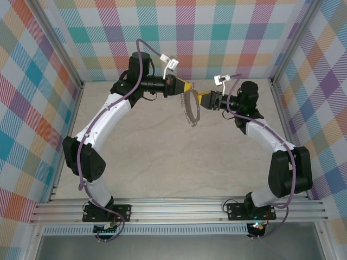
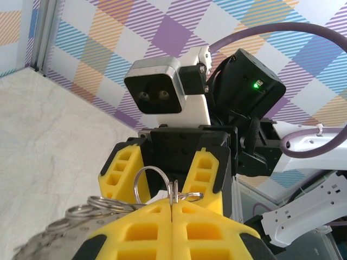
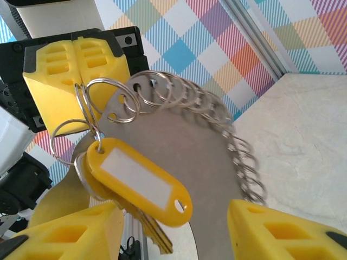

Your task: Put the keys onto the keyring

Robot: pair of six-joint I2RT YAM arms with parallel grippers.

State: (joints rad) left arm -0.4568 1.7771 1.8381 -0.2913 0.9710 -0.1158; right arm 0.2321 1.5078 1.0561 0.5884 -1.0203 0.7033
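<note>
left gripper (image 1: 187,86): pressed together, pinching keyring (image 1: 191,108) steady in mid-air for threading | right gripper (image 3: 181,227): spread, flanking key (image 3: 142,187), which apparently hangs threaded

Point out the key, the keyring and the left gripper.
key (image 3: 142,184), right wrist view, on its yellow tag.
keyring (image 3: 245,162), right wrist view, on its scalloped edge.
left gripper (image 2: 172,208), left wrist view, where its shut jaws meet.
</note>
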